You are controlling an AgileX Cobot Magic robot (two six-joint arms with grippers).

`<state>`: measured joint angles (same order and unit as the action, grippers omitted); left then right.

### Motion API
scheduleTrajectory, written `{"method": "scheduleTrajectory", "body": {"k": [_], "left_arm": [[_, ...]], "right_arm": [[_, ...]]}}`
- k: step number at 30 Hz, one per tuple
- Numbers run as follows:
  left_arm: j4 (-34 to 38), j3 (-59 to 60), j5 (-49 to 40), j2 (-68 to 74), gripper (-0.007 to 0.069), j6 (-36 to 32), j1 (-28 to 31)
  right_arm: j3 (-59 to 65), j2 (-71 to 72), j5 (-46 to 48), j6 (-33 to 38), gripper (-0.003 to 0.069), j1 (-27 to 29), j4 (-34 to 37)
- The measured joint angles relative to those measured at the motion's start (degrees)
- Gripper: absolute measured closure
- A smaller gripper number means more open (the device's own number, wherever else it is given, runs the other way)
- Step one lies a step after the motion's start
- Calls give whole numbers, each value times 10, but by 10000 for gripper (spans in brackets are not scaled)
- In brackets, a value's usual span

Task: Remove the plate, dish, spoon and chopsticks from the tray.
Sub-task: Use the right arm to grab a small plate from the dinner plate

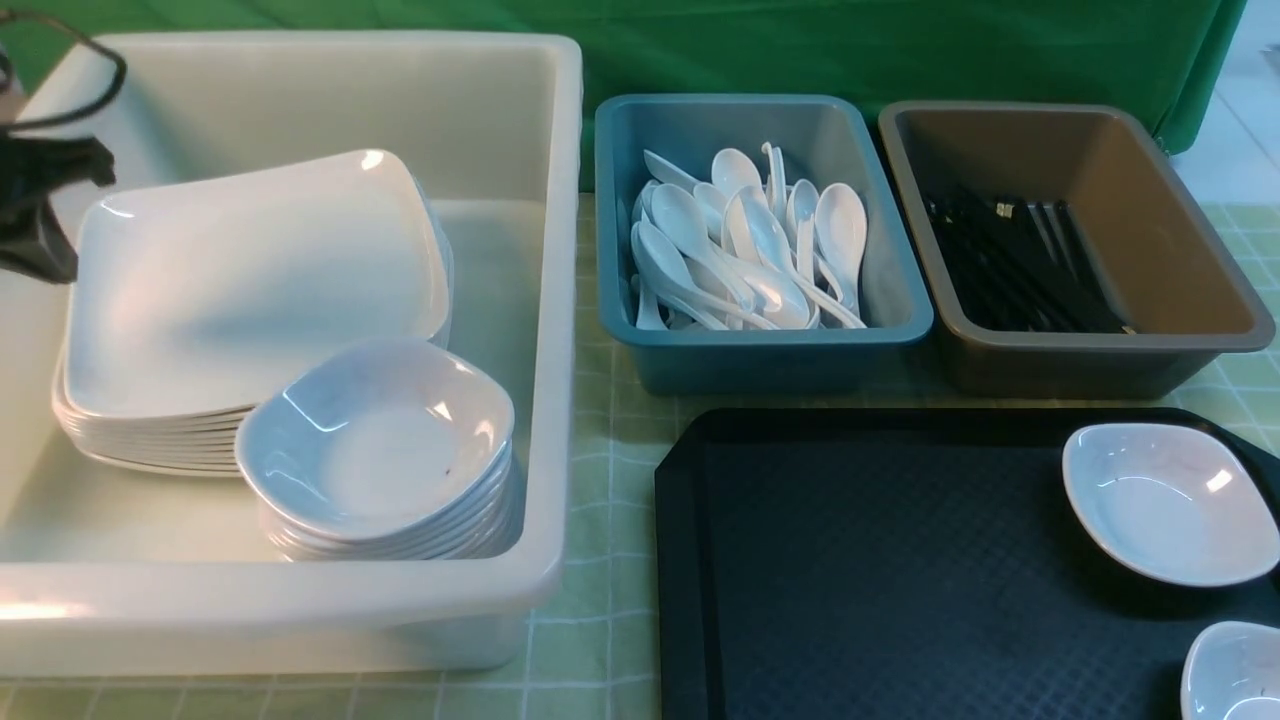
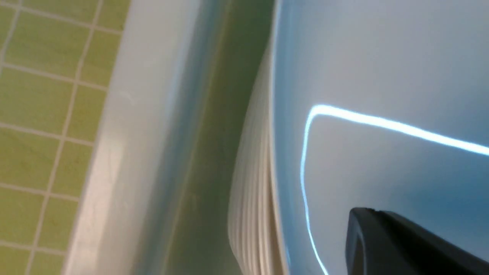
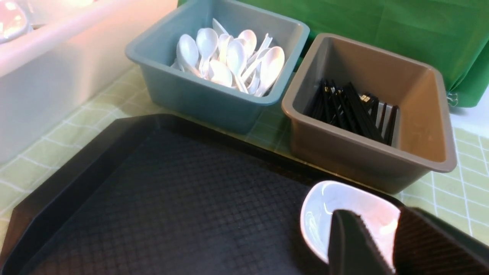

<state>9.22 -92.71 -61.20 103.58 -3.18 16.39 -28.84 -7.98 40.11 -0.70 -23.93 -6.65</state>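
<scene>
Pointing at dish (image 3: 344,206) on tray (image 3: 172,198), right gripper (image 3: 376,217) with jaws seemingly parted.

left arm (image 1: 40,200) at far left, left tool (image 2: 368,227) closed, right tool (image 3: 376,214) jaws partly parted

Black left arm (image 1: 38,235), looping black cable (image 1: 105,55), matte black right gripper (image 3: 376,221), cross-hatched pad (image 3: 428,244)

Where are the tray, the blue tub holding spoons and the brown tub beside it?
tray (image 1: 860,570): front view, textured floor.
blue tub (image 1: 760,365): front view, its near outer wall.
brown tub (image 1: 1060,372): front view, its near outer wall.
</scene>
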Motion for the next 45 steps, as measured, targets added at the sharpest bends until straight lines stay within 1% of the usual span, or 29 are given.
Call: {"method": "scheduleTrajectory", "body": {"k": [2, 3, 7, 9, 10, 12, 16, 19, 21, 23, 26, 29, 33, 36, 37, 38, 39, 41, 42, 43, 44, 45], "left_arm": [[11, 6, -51, -15, 635, 0, 0], [15, 18, -62, -22, 635, 0, 0], [17, 80, -62, -42, 635, 1, -2], [19, 134, -4, -44, 635, 9, -4], [18, 137, 1, -44, 635, 9, -4], [20, 163, 55, -42, 635, 14, -5], [6, 176, 104, -36, 635, 17, -8], [-15, 177, 116, -36, 635, 32, -9], [-48, 177, 130, -36, 635, 53, -9], [-64, 172, 133, -36, 635, 63, -9], [-79, 160, 120, -38, 635, 65, -9], [-79, 149, 104, -47, 635, 66, -9], [-25, 126, 84, -93, 635, 49, -8], [59, 123, 46, -130, 635, 24, -9], [59, 123, 42, -132, 635, 21, -9], [113, 123, 15, -144, 635, -2, -16], [160, 123, -11, -155, 635, -24, -36], [201, 123, -32, -162, 635, -36, -78], [210, 123, -38, -163, 635, -38, -96], [221, 123, -42, -164, 635, -38, -131], [224, 123, -42, -164, 635, -38, -147], [228, 123, -39, -162, 635, -33, -204]], "right_arm": [[0, 0, -1, 0, 482, 0, 0], [0, 0, -2, 0, 482, 0, 0], [0, 0, -6, 0, 482, 0, -2], [0, 0, -15, 0, 482, 0, -3], [0, 0, -16, 0, 482, 0, -3], [0, 0, -22, 0, 482, 0, -3], [0, 0, -35, 0, 482, 0, -3], [0, 0, -38, 0, 482, 0, -3], [0, 0, -38, 0, 482, 0, -3], [0, 0, -38, 0, 482, 0, -4], [0, 0, -38, 0, 482, 0, -4], [0, 0, -38, 0, 482, 0, -4], [0, 0, -38, 0, 482, 0, -4], [0, 0, -38, 0, 485, 0, -4], [0, 0, -38, 0, 485, 0, -4], [-3, 0, -32, 0, 502, 0, -4], [-13, -1, -16, 0, 546, 0, -4], [-28, -5, 7, 0, 611, 0, -4], [-37, -8, 21, 0, 624, 0, -4], [-49, -14, 40, 0, 638, 0, -5], [-52, -16, 44, 0, 642, 0, -6], [-71, -27, 75, -1, 648, 0, -10]]}}
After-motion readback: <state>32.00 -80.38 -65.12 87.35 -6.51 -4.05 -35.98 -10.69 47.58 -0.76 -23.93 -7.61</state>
